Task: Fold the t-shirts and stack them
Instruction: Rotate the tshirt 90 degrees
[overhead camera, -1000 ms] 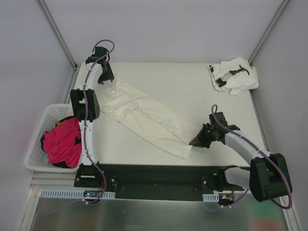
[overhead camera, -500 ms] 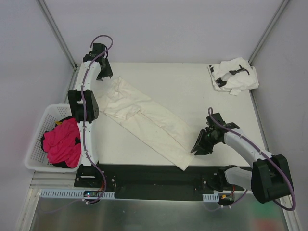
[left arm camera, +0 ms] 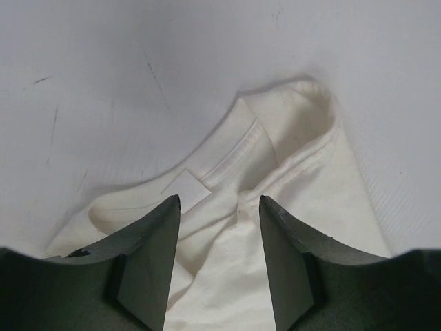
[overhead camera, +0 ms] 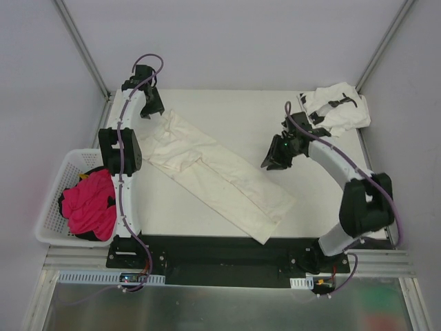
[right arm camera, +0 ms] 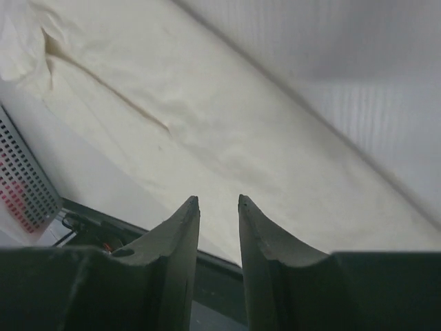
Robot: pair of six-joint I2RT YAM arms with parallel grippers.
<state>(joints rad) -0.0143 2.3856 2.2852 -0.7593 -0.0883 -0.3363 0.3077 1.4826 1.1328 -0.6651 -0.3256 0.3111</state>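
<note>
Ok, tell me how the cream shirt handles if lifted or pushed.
The cream shirt will likely sag and drape: it lies creased and flat on the table. Probably light: its collar looks thin. Pushed, it would probably bunch rather than slide whole.

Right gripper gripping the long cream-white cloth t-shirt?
No: the right gripper has parted fingertips with nothing between them, clear of the long cream-white cloth t-shirt.

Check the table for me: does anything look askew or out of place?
Yes. The cream t-shirt lies diagonally across the table, wrinkled at its far-left end, and the printed t-shirt sits folded in the far right corner, not stacked.
</note>
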